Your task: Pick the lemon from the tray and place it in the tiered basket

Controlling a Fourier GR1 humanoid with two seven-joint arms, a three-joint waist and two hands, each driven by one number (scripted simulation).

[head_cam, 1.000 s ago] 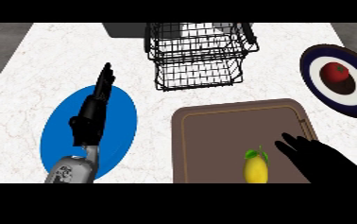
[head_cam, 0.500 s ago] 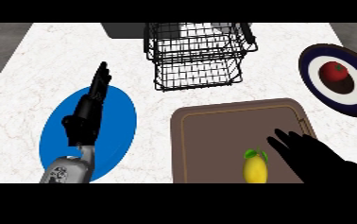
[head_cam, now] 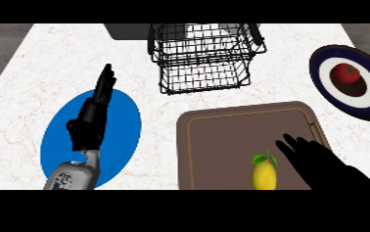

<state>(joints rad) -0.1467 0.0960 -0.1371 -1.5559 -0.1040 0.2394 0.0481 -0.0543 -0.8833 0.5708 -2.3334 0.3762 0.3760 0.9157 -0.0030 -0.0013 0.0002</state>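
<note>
Our right hand (head_cam: 321,163), fingers spread wide, has edged nearer the lemon (head_cam: 264,175) on the tray (head_cam: 217,128), at its 3 o'clock. Our left hand (head_cam: 90,117) stays straight-fingered over the plate (head_cam: 127,126).

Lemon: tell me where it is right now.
Head view, lower right: the lemon lies on the brown tray near its front edge, just left of the right hand.

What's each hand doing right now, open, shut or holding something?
Left hand: open, holding nothing.
Right hand: open, beside the lemon, not holding it.
</note>
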